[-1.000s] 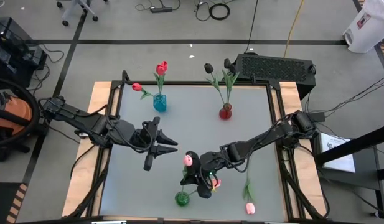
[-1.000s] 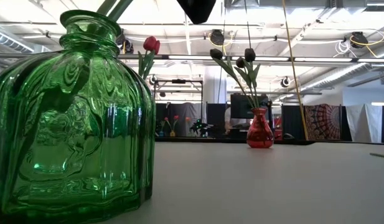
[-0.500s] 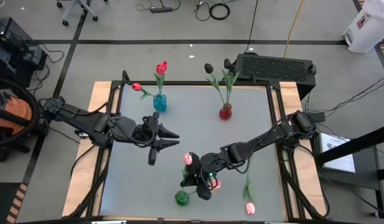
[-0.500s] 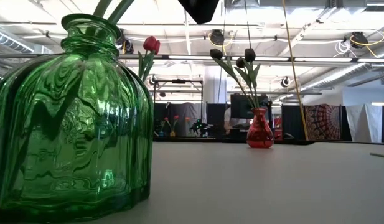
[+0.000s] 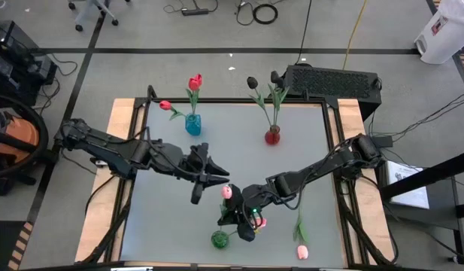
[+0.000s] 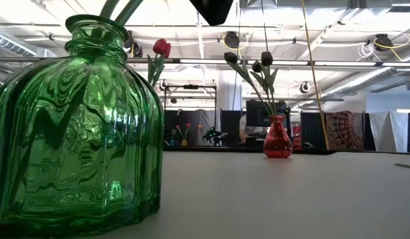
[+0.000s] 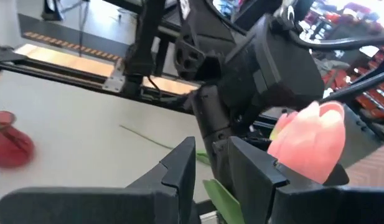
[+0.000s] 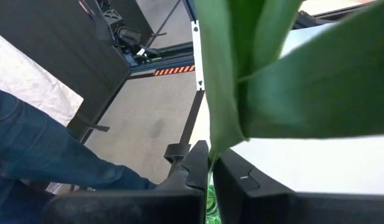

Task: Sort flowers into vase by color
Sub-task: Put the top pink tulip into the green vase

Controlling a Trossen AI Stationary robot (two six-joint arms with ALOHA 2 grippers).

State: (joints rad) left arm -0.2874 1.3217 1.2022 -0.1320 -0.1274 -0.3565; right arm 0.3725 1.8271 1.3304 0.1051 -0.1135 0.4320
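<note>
Grey floor with cables and chair legs surrounds our table, whose wooden edges frame a pale grey top. Taking the green vase at the near edge as landmark: far beyond it to the left stands the blue vase with two red tulips, sorted already by our reading. Just beyond the green vase our left end effector reaches in with fingers spread a little and nothing between them, perhaps to steady the bloom. Directly above the green vase our right end effector pinches the stem of a pink tulip tightly, holding it upright so the stem can drop into the neck. A second pink tulip shows beside that end effector. Right of the green vase another pink tulip lies flat, waiting. Far beyond sits the red vase with black tulips. Both arms crowd one spot, so we judge collision the risk
</note>
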